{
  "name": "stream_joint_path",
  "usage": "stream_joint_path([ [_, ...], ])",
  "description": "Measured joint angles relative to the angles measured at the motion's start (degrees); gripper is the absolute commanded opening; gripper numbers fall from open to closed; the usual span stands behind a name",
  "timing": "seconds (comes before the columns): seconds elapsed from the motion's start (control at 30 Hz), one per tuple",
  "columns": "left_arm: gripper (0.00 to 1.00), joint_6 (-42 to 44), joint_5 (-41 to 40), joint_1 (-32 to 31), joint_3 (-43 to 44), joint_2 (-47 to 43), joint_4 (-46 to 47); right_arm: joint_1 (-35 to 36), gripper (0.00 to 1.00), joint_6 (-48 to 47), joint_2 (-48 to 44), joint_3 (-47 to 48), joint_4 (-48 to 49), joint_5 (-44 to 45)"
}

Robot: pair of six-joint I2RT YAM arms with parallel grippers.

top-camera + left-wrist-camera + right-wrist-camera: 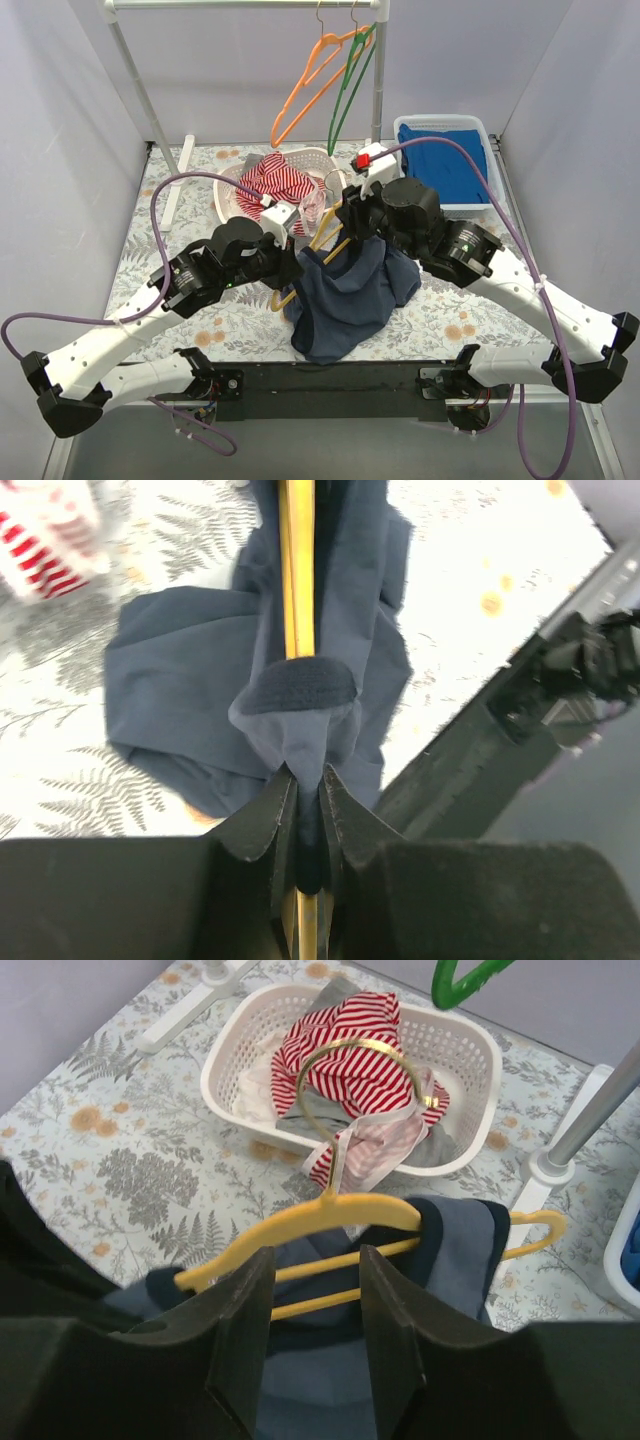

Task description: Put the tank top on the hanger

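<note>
- Now we're looking down on the table [180, 235], and the tank top [345, 300] lies bunched near the front edge, between the two arms, draped partly over the hanger [318, 240].
- We've got the hanger lying slanted: its hook end points towards the basket [222, 195], and its low end sits by the left gripper [292, 268].
- From the left wrist, we see that gripper's jaws pinched almost together on the hanger's yellow bar, with a fold of navy fabric caught in alongside. A strap loops across the bar just beyond the fingertips.
- Over to the right gripper [315, 1300], and it's let go: its fingers [240, 1340] stand apart, with the hanger's two bars and navy cloth showing through the gap. We can't tell whether a finger brushes the fabric.
- In the right wrist view the fabric wraps over one arm of the hanger, while the other arm shows bare yellow.
- Behind all that, the basket holds a striped garment [275, 180].
- Up on the rail [240, 5] we spot an orange hanger [310, 85] and a green hanger [350, 95].
- At the right rear, a blue cloth [445, 160] lies in a white bin [440, 123].
</note>
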Motion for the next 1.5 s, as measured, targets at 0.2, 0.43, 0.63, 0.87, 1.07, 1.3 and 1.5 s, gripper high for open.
stream_joint_path([
  [0.2, 0.0, -0.9, -3.0, 0.3, -2.1, -1.1, 0.2, 0.0, 0.6, -0.4, -7.8, -8.9, 3.4, -3.2],
  [0.43, 0.0, -1.5, -3.4, 0.3, -3.3, -4.7, 0.5, -1.6, 0.6, 0.2, -17.0, -22.3, 7.3, -3.1],
  [0.63, 0.0, -2.3, -3.8, 0.3, -5.9, -9.1, 2.6, -7.8, 0.6, 1.6, -17.7, -29.8, 8.7, -7.5],
  [0.87, 0.0, -2.5, -5.3, 0.3, -6.1, -13.6, 2.9, -11.5, 0.62, 1.9, -18.1, -28.6, 10.4, -11.5],
  [1.07, 0.0, -3.4, -7.7, 0.3, -4.8, -17.6, 0.7, -12.8, 0.7, 2.9, -18.1, -26.4, 11.4, -12.3],
  [1.3, 0.0, -4.3, -12.7, 0.3, 4.7, -20.6, -5.8, -13.4, 0.71, 3.7, -16.0, -24.1, 12.2, -12.5],
  [1.5, 0.0, -5.1, -20.7, 0.3, 15.2, -19.0, -13.6, -13.8, 0.7, 4.6, -13.1, -23.8, 12.6, -13.9],
])
